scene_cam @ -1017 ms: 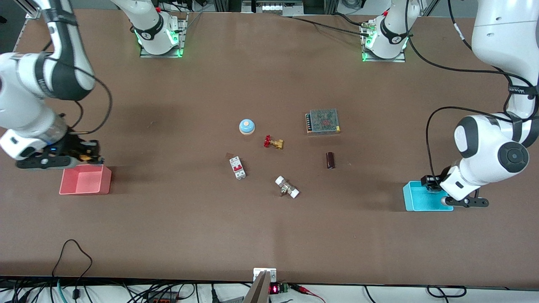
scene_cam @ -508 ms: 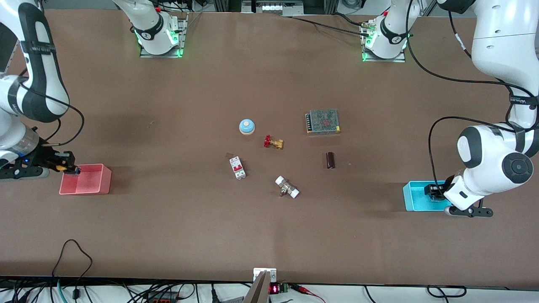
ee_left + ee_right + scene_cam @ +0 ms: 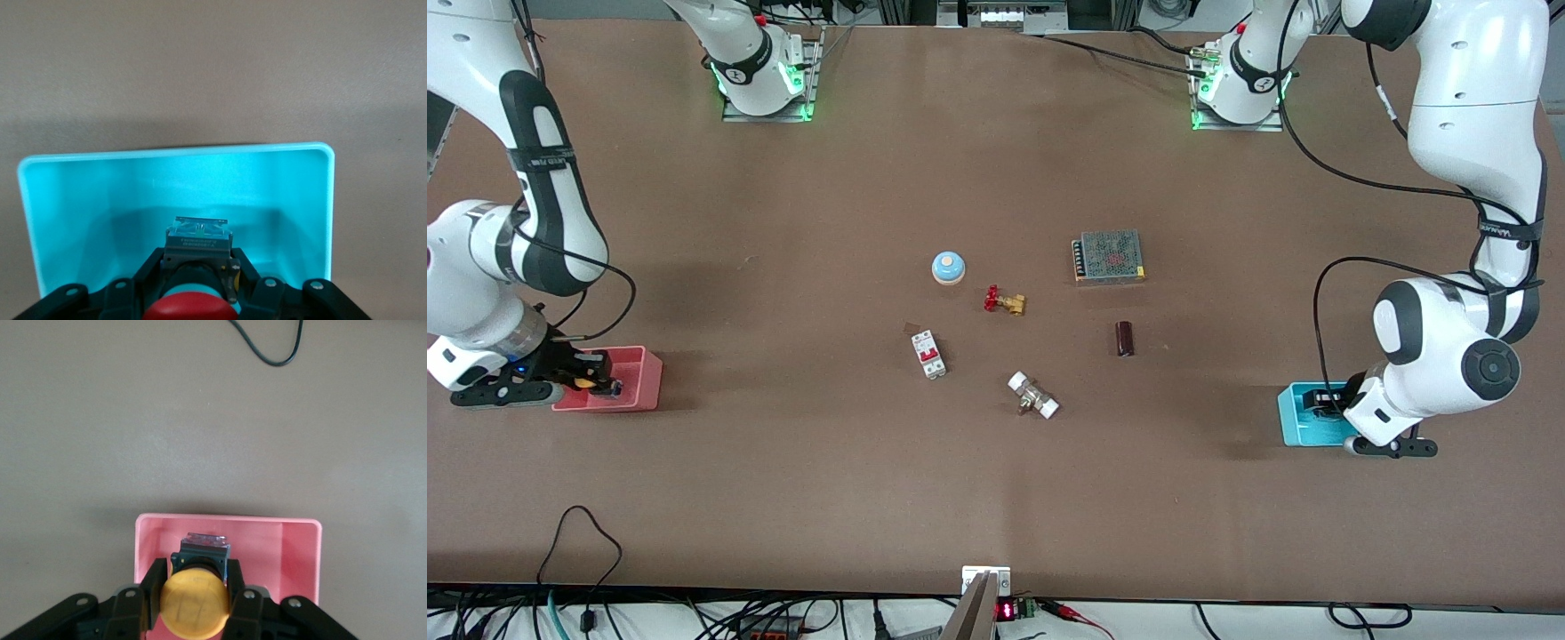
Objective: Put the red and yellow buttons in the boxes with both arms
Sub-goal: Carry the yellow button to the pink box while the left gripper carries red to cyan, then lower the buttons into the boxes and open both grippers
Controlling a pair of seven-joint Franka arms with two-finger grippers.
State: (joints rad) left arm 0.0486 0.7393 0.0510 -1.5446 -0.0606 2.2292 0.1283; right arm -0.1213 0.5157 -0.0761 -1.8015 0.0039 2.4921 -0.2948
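My right gripper (image 3: 596, 384) is shut on the yellow button (image 3: 195, 598) and holds it above the salmon pink box (image 3: 639, 378), which also shows in the right wrist view (image 3: 300, 553). The button shows as an orange spot in the front view (image 3: 583, 382). My left gripper (image 3: 1320, 400) is shut on the red button (image 3: 189, 309) and holds it down inside the cyan box (image 3: 1291, 418); in the left wrist view the box wall (image 3: 87, 200) surrounds the button's black base. The red button is hidden in the front view.
In the table's middle lie a light-blue dome (image 3: 948, 268), a brass valve with red handwheel (image 3: 1004, 300), a grey mesh-topped power supply (image 3: 1109, 255), a white breaker (image 3: 928, 353), a white-ended fitting (image 3: 1033, 396) and a dark cylinder (image 3: 1125, 338). A black cable (image 3: 267, 347) shows in the right wrist view.
My right gripper has moved over the pink box and come down towards it with the yellow button. My left gripper has shifted and lowered into the cyan box. Both stay shut.
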